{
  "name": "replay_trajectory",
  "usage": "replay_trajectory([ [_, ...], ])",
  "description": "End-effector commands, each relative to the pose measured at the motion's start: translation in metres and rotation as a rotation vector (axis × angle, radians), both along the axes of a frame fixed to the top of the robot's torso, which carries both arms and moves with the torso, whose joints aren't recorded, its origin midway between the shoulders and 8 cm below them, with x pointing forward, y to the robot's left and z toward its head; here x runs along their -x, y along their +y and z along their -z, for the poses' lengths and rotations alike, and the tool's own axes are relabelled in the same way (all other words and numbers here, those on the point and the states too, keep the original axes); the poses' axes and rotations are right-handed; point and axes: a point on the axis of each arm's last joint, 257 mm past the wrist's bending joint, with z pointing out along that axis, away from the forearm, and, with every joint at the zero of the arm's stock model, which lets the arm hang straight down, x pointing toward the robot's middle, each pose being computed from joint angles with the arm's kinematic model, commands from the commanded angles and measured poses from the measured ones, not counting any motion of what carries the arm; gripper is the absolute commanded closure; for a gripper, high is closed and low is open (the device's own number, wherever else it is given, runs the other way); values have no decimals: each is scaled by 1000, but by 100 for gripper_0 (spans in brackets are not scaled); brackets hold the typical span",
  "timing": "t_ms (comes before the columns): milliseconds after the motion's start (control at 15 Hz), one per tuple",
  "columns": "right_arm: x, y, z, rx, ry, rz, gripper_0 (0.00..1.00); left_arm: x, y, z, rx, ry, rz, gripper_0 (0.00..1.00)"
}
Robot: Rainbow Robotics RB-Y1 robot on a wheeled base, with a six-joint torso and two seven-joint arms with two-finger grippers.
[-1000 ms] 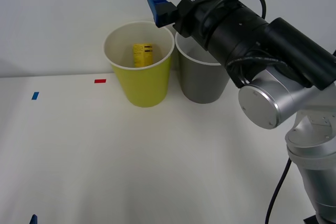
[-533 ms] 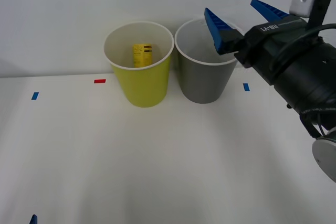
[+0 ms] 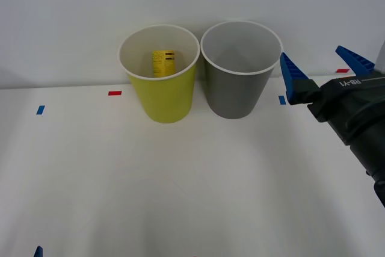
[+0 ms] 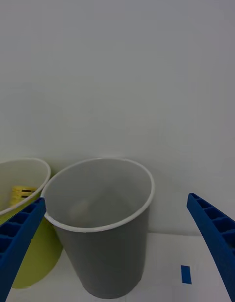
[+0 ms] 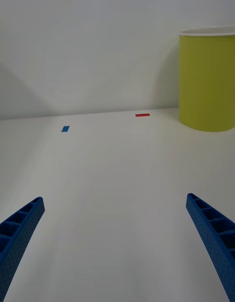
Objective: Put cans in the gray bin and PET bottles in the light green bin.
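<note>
The light green bin (image 3: 163, 95) stands at the back of the white table, and the gray bin (image 3: 235, 91) touches its right side. A PET bottle (image 3: 163, 62) with a yellow label stands inside the light green bin, also seen as a PET bottle (image 4: 20, 191) in the right wrist view. Cans are out of view. My right gripper (image 3: 320, 66) hangs open and holds nothing, just right of the gray bin (image 4: 105, 233) and facing it. My left gripper (image 5: 114, 199) is open low over the table's near left, pointing towards the wall left of the light green bin (image 5: 207, 81).
Small tape marks lie on the table: blue (image 3: 40, 109) and red (image 3: 114, 93) to the left of the bins, blue (image 3: 282, 99) to the right. A white wall rises right behind the bins.
My right gripper has swung from above the two bins to the right and downward, ending beside the gray bin. It stayed open. The bins and bottle have not moved.
</note>
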Motion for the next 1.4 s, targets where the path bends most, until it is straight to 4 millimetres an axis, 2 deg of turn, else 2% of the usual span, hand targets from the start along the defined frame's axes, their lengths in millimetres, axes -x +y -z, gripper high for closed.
replay_trajectory([
  [67,11,-5,16,38,-17,45,1,0,0,0,0,0,0,0],
  [133,17,-5,14,14,-57,33,1,0,0,0,0,0,0,0],
  [333,19,-13,47,-8,-102,24,1,0,0,0,0,0,0,0],
  [600,39,-26,94,10,-97,64,1,0,0,0,0,0,0,0],
  [867,70,-37,118,20,-79,73,0,0,0,0,0,0,0,0],
  [1133,100,-44,139,129,-55,115,0,0,0,0,0,0,0,0],
  [1400,125,-53,161,159,9,144,0,0,0,0,0,0,0,0],
])
